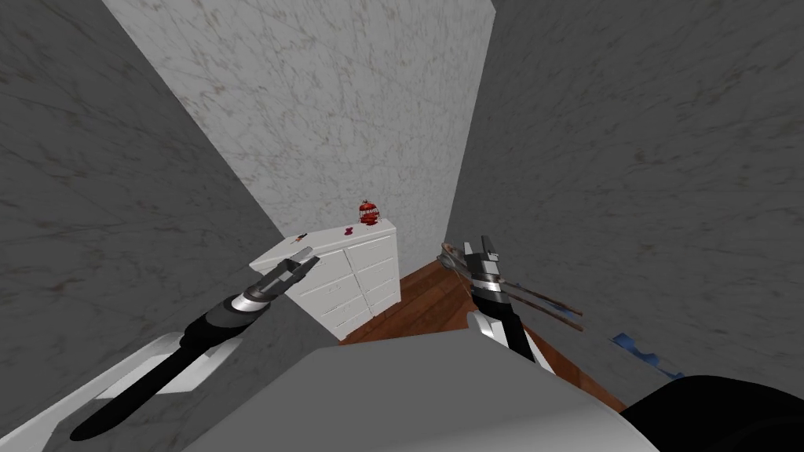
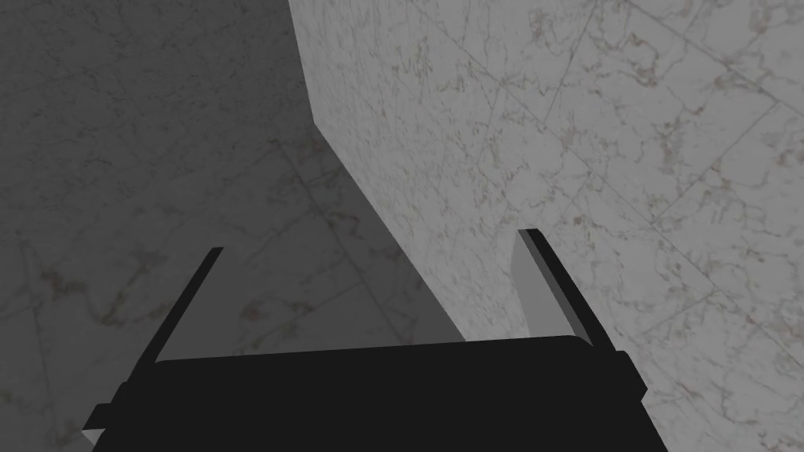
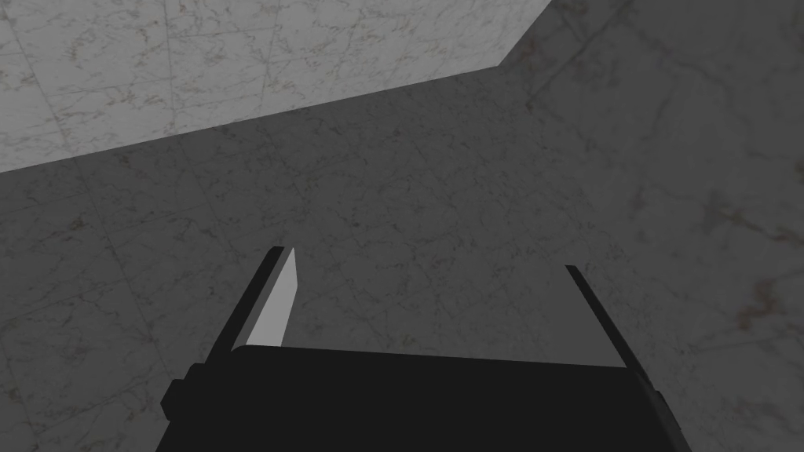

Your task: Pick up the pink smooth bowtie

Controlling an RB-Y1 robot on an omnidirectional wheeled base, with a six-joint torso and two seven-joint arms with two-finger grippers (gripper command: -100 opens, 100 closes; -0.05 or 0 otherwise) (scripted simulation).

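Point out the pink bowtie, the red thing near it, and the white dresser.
pink bowtie (image 1: 348, 231), head view, its middle.
red object (image 1: 369, 211), head view, its rounded body.
white dresser (image 1: 357, 272), head view, its drawer front.

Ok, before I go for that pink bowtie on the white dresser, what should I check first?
1. Target found: ok. The pink bowtie lies on top of the white dresser, beside a red object.
2. Left end effector open and empty: ok.
3. Right end effector open and empty: ok.
4. A wrist camera aimed at the bowtie: not ok. Both wrist views face marbled wall.
5. Bowtie within reach: not ok, probably. In the head view both end effectors look short of it.
6. Space around the bowtie: ok. A small dark item lies apart from it, near the dresser's other end.
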